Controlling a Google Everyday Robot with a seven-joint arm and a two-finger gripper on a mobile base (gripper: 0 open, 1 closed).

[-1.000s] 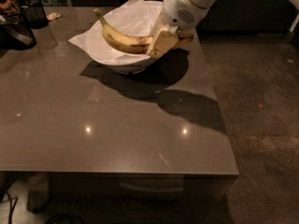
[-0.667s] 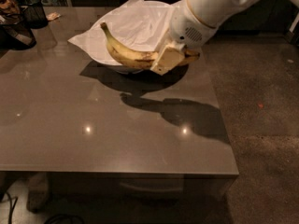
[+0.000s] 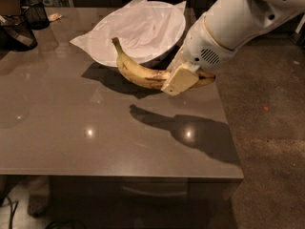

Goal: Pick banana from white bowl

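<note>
My gripper (image 3: 187, 78) is shut on the banana (image 3: 136, 70) near its right end and holds it in the air above the grey table (image 3: 71, 137), in front of the white bowl (image 3: 174, 30). The banana is long, curved and yellow with brown marks; its stem points up and left. Its shadow falls on the table below. The wide white bowl stands at the back of the table, lined with crinkled white paper (image 3: 138, 27), and holds nothing else that I can see.
Two small black mesh cups (image 3: 21, 25) stand at the far left back of the table. The table's right edge runs just below my arm, with bare floor (image 3: 271, 142) beyond it.
The gripper has lifted the banana out of the bowl and carried it forward and lower, toward the table's front right. The bowl stays where it was.
</note>
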